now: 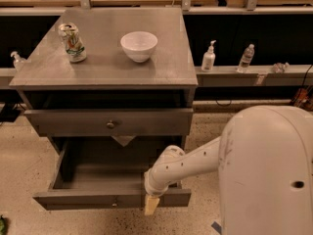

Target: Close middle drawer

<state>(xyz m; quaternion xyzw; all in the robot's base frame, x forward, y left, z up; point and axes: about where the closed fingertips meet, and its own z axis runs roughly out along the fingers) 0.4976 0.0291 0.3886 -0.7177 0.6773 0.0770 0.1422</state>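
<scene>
The middle drawer is pulled far out of the grey cabinet. It is wide and shallow, with a low flat front and a tiny centre knob, and its inside looks empty but for a small white thing at the back. My gripper hangs at the end of the white arm, right at the drawer's front face, right of the knob. Its cream tip reaches below the front's lower edge. I cannot tell whether it touches the front.
The taller-fronted top drawer with a round knob sticks out slightly. A can and a white bowl stand on the cabinet top. Bottles stand on a ledge behind at right. My white arm body fills the lower right.
</scene>
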